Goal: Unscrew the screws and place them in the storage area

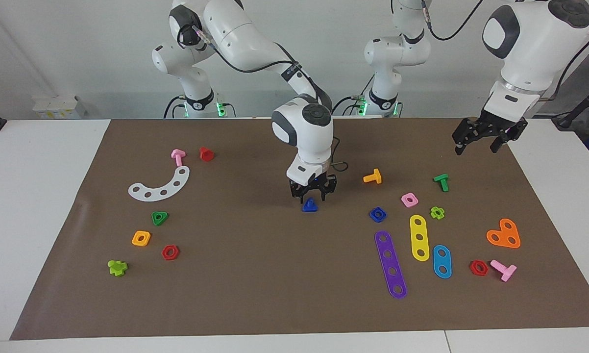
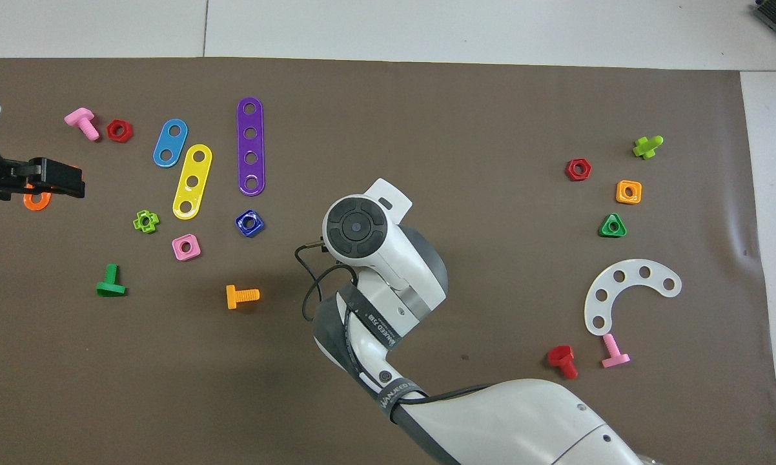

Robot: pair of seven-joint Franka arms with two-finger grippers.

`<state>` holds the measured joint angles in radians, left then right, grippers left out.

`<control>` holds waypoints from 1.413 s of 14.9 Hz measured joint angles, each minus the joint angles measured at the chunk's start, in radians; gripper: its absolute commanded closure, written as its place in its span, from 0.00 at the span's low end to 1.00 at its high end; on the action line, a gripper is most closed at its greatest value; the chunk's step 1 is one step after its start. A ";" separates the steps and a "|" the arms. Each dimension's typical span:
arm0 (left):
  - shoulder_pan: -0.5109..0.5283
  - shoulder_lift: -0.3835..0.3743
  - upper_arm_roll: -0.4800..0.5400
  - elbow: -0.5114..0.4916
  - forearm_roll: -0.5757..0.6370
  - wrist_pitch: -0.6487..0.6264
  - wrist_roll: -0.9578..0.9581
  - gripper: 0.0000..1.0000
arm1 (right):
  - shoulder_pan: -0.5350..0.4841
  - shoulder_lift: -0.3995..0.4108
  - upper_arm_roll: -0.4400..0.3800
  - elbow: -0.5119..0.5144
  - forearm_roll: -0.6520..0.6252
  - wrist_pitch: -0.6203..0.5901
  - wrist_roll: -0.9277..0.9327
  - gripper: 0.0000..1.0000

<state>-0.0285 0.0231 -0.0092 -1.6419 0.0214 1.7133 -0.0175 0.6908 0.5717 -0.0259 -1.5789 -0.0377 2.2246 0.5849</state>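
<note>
Facing view: right claw point(image 1: 312, 195) sits directly over the blue bolt point(image 1: 309, 206).

Seven bolts point(image 1: 373, 176): two pink, one each red, lime, orange, green, and the blue bolt point(image 1: 309, 206). Seven nuts point(image 1: 409, 199): two red, one each green, orange, pink, lime, and the blue nut point(image 1: 378, 214). Five holed plates point(image 1: 419, 237).

A white table point(image 1: 39, 206) carries a brown mat point(image 1: 255, 274) strewn with coloured toy bolts, nuts and holed strips, among them a dark-blue bolt point(image 1: 309, 205) and dark-blue nut point(image 1: 378, 214).
</note>
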 measured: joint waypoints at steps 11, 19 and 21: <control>0.011 -0.044 -0.039 -0.134 -0.002 0.012 -0.004 0.00 | 0.000 0.000 0.000 -0.006 -0.001 0.003 -0.005 1.00; 0.041 -0.016 -0.049 0.044 -0.002 -0.127 -0.004 0.00 | -0.101 -0.139 -0.025 0.027 0.000 -0.105 -0.018 1.00; 0.046 -0.004 -0.050 0.096 -0.002 -0.164 -0.004 0.00 | -0.204 -0.225 -0.026 0.001 0.000 -0.160 -0.105 1.00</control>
<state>0.0174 0.0192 -0.0590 -1.5463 0.0190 1.5491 -0.0219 0.4869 0.3472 -0.0520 -1.5778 -0.0377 2.0643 0.4800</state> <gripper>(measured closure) 0.000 0.811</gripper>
